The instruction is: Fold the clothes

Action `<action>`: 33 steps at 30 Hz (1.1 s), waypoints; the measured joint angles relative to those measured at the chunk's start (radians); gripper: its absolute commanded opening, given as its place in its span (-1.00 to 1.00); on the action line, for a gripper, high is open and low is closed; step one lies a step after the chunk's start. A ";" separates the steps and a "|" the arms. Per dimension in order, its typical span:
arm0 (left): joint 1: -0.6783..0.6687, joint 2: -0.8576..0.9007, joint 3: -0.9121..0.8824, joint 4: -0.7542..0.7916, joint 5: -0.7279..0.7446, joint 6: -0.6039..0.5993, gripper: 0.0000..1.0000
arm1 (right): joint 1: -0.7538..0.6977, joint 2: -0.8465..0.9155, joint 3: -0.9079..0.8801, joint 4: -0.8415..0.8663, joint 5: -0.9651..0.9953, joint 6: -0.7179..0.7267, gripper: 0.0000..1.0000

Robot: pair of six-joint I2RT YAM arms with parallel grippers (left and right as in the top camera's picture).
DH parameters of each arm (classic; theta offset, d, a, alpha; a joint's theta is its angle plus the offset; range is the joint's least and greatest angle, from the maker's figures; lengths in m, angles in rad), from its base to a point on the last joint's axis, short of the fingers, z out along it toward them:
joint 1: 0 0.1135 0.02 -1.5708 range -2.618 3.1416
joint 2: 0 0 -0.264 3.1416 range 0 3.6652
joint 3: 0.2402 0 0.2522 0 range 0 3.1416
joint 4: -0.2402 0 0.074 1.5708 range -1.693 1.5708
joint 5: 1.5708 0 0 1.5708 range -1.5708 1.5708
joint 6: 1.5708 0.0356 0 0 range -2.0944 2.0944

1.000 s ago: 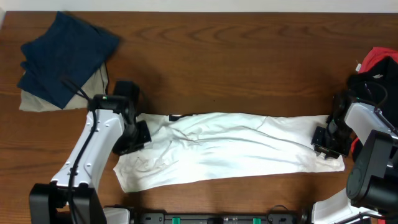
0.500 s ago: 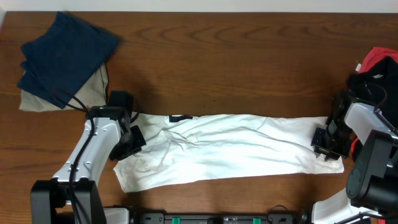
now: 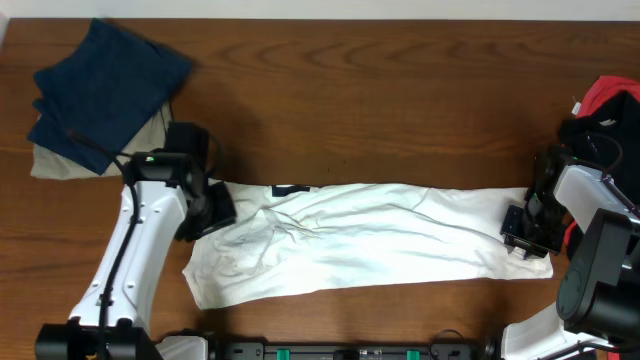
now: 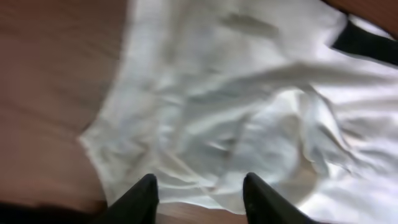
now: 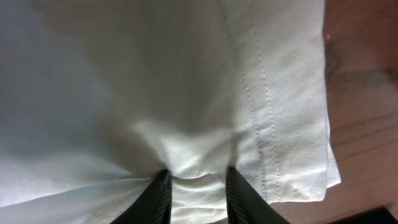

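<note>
**Shirt in a long band: right end pinched, left end free**

Wood-grain table (image 3: 400, 90) fills the overhead view. Across its near half lies the white T-shirt (image 3: 380, 240), folded into a long, rumpled band that runs from left to right. Its plain side is up, and its near-left corner spreads wider than the rest.

At the far-left corner of the table, well apart from the shirt, a folded navy garment (image 3: 105, 85) lies on a folded beige garment (image 3: 55, 160). The beige one shows only along its near edge. At the right edge, a red cloth (image 3: 612, 95) shows behind the right arm.

The left gripper (image 3: 205, 212) sits over the left end of the band. In its wrist view the two dark fingers (image 4: 142, 198) stand apart with nothing between them, and the wrinkled cloth lies loose below.

The right gripper (image 3: 527, 232) is at the right end, near the stitched hem. Its fingers (image 5: 159, 193) are drawn narrow on a small pucker of the white cloth, which bunches up between them.

A short black strip (image 3: 290, 189) shows at the band's far edge, near the left gripper.
</note>
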 measured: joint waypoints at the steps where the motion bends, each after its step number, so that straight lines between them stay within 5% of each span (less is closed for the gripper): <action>1: -0.013 0.000 0.000 0.005 0.011 0.003 0.12 | 0.000 0.000 0.000 0.000 0.000 0.000 -0.44; 17: -0.273 0.001 -0.190 0.288 0.112 0.013 0.21 | 0.000 0.000 0.000 0.000 0.000 0.000 -0.45; 19: -0.290 0.001 -0.209 0.317 0.118 0.012 0.02 | 0.000 0.000 0.000 0.000 0.000 0.000 -0.45; 21: -0.300 0.002 -0.225 0.326 0.121 0.007 -0.55 | 0.000 0.000 0.000 0.000 0.000 0.000 -0.45; 23: -0.305 0.008 -0.239 0.321 0.136 0.008 -0.88 | 0.000 0.000 0.000 0.000 0.000 0.000 -0.45; 33: -0.322 -0.018 -0.245 0.335 0.497 0.032 -0.88 | 0.000 0.000 0.000 0.004 0.000 0.000 -0.46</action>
